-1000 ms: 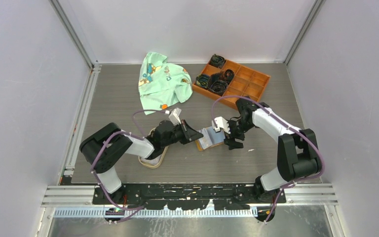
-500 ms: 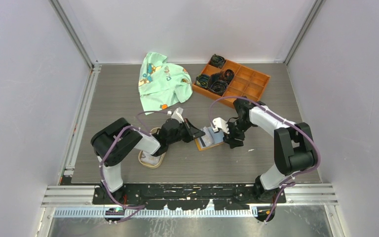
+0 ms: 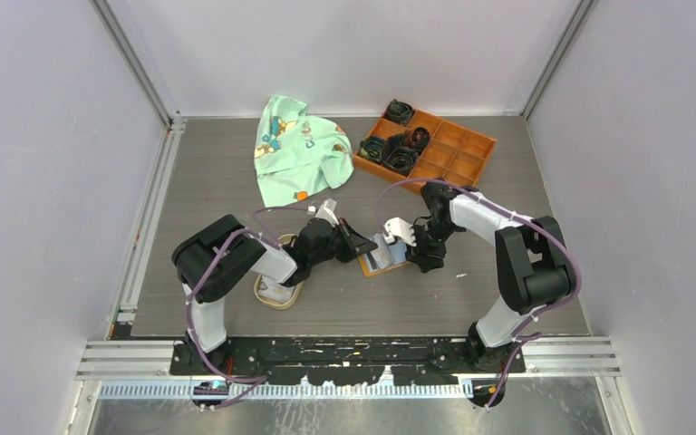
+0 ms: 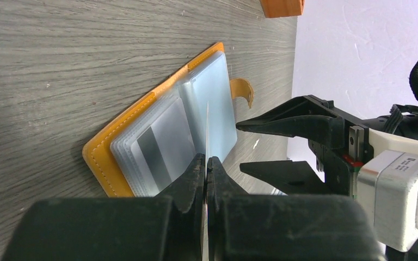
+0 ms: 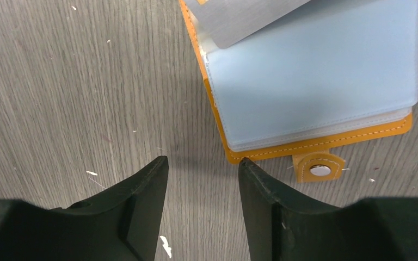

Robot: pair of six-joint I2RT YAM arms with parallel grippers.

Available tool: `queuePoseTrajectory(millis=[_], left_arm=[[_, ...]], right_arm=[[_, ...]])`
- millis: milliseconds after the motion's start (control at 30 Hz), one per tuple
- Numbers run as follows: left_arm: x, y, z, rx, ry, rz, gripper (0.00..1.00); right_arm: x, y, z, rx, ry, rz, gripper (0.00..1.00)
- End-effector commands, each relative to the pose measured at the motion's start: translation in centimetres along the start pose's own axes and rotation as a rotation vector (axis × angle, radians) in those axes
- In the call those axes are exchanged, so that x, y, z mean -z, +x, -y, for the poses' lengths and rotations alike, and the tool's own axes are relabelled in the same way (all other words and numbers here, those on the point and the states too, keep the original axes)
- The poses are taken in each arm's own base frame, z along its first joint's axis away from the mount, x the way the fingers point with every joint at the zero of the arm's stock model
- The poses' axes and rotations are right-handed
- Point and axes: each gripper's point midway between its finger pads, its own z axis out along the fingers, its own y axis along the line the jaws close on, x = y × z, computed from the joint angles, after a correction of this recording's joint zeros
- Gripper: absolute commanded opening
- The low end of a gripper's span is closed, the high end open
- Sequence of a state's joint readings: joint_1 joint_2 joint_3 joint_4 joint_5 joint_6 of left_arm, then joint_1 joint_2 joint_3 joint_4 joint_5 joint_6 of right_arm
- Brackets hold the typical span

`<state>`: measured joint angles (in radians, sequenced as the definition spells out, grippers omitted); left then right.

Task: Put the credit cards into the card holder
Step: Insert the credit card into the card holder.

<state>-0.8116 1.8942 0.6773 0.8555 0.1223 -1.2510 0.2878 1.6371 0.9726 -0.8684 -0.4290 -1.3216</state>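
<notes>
Just ahead of the left pincer's (image 4: pixel 206 163) tips, the holder (image 4: pixel 212 92) lies open on the table (image 4: pixel 60 54), pale slots up. That pincer is clamped tight on a card (image 4: pixel 207 130), seen edge-on and standing upright over the holder's fold. A second card (image 4: pixel 155 155) already sits in a slot, left of those tips. The right pincer (image 5: pixel 202 163) hangs half-wide and holds nothing. Its right tip is just beside the holder's outer edge, near the snap tab (image 5: pixel 318 168); whether it touches, I cannot tell. More cards seem to lie in the dish (image 3: pixel 267 294), back behind the left pincer and under its arm.

The likeliest failure is a missed slot mouth. The card hangs over the fold rather than plainly at an opening, so a push from here could land its edge on a leaf or in the crease. It would then bow or twist in the grip.

The holder looks light, and nothing clearly pins it. A push on the card could slide it along the table toward the right pincer, instead of seating the card.

If the right pincer closes on the edge or tab and lifts, the cover could fold up against the card.

The two pincers stand near each other across the holder, so a careless advance by either could knock them together.
</notes>
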Motion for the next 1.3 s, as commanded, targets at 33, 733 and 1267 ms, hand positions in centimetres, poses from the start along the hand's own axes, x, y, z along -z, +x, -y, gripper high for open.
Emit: queuePoseTrajectory(millis=[33,733,1267], left_arm=[[0.0,-0.7,1.6,-0.001,0.035,0.029,0.0],[0.1,0.1,-0.2,0.044,-0.034,0.007,0.0],[-0.7,0.5,-1.5,0.045,-0.076,-0.012,0.0]], right_arm=[[0.6,-0.5,1.4,-0.002,0.042,-0.013,0.55],[-0.4,-0.7,1.2,-0.017,0.008,-0.055,0.47],[-1.1,-0.9,0.9,-0.01,-0.025,-0.077,0.41]])
